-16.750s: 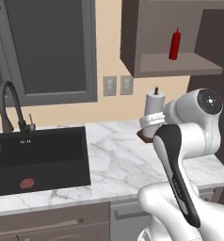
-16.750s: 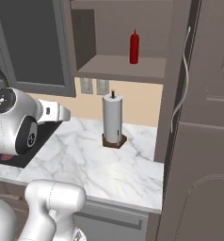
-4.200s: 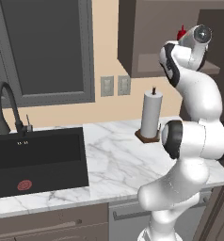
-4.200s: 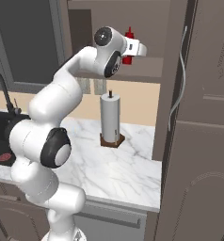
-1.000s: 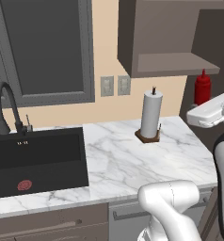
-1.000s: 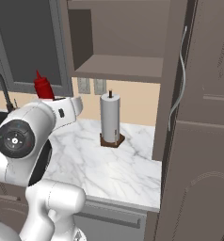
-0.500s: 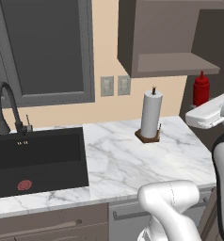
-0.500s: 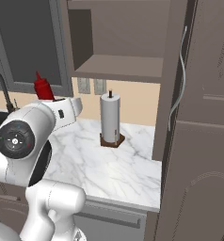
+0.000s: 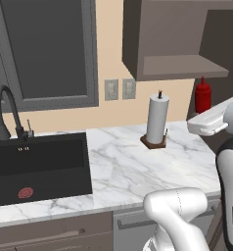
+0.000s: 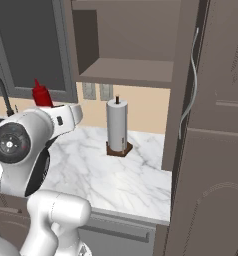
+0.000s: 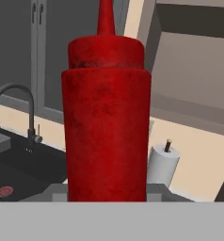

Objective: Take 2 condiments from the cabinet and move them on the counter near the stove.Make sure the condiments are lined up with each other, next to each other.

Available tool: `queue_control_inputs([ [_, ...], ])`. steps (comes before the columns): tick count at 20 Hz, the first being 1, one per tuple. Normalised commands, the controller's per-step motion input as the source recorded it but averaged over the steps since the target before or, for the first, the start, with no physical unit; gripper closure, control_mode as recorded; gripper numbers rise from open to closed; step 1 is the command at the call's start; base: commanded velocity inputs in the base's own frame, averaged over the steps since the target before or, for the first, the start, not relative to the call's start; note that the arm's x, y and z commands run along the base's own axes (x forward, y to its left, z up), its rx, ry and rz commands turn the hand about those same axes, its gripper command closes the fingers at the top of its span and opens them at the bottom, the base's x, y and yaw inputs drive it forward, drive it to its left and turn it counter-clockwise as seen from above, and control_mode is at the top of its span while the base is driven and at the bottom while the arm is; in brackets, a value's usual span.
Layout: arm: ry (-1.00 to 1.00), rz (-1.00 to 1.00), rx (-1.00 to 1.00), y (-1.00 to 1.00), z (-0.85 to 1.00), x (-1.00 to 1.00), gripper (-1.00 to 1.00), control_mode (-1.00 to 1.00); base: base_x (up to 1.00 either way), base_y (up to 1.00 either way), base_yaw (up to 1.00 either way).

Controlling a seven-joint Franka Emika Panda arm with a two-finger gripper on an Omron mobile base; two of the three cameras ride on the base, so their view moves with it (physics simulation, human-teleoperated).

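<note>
Red squeeze bottle (image 11: 106,117) upright in jaws

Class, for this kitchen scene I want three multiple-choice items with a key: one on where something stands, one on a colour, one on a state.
1. Where does the paper-towel roll stand?
A. In the sink
B. On the marble counter, on its wooden base
C. On the cabinet shelf

2. What colour is the squeeze bottle?
A. Red
B. Yellow
C. White

3. How is the bottle right now?
A. Lying on the counter
B. Standing on the cabinet shelf
C. Upright in the gripper, off the shelf

Key: 1 B, the left base view shows the roll on the marble slab to the right of the black sink. 2 A, the bottle is red from body to pointed nozzle. 3 C, the hand view shows it upright right in front of the hand camera, and the shelf stands bare.
</note>
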Motion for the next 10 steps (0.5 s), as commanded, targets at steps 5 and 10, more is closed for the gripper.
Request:
queue_control_inputs([
  [5,0.0,0.0,0.0,0.08,-0.26,0.0,1.0,-1.0,0.0,0.0,0.0],
  [10,0.0,0.0,0.0,0.0,0.0,0.0,1.0,1.0,-0.03,0.01,0.01],
])
